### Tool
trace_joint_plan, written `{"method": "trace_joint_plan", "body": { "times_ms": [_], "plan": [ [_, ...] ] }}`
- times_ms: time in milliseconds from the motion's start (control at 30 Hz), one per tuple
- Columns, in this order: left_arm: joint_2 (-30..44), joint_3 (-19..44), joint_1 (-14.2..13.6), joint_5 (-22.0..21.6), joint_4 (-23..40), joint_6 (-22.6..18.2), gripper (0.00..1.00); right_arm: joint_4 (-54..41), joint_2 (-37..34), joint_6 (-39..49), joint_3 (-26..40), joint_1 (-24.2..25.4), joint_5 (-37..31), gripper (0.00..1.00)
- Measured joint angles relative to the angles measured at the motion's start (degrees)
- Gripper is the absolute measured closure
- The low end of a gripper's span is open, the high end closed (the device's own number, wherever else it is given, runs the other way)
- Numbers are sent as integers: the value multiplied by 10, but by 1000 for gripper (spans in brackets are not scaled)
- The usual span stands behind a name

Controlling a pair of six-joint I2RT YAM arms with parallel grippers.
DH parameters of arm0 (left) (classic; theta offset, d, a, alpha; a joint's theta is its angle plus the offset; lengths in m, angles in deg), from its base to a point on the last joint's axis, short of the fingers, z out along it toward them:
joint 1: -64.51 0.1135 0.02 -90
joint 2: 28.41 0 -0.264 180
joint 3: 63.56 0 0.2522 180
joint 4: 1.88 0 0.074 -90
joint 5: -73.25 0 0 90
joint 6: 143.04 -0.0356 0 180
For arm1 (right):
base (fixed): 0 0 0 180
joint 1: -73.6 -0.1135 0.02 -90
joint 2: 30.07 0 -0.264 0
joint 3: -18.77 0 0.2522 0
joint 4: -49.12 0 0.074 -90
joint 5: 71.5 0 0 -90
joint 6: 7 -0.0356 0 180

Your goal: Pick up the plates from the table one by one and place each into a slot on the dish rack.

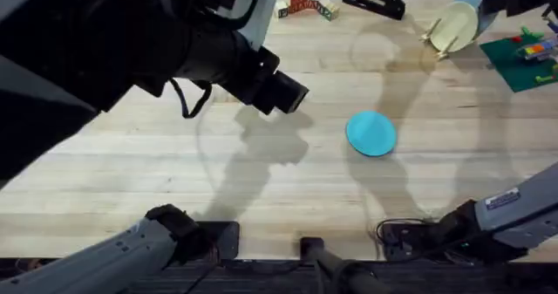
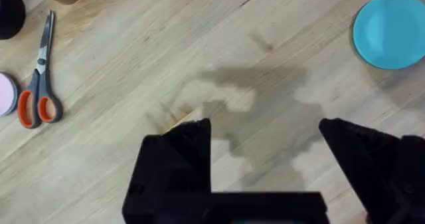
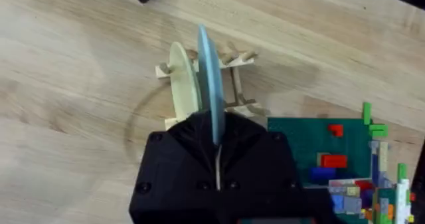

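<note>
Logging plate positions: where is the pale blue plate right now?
The pale blue plate stands on edge in the right gripper, over the dish rack beside the cream plate, far right in the overhead view.

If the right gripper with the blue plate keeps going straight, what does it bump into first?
Probably the dish rack: the right gripper holds the pale blue plate on edge just beside the cream plate already standing there. Depth is unclear.

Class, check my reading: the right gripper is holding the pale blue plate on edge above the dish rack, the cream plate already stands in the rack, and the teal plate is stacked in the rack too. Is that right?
Not quite. The teal plate is not in the dish rack; the overhead view shows it lying flat on the table, well apart from the rack. The rest holds: the right gripper grips the pale blue plate on edge at the rack, beside the standing cream plate.
</note>
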Motion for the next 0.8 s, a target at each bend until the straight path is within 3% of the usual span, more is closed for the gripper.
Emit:
{"method": "trace_joint_plan", "body": {
  "times_ms": [800],
  "plan": [
    [0, 0, 0, 0, -4, 0, 7, 3, -16, 6, 5, 2, -7, 971]
  ]
}}
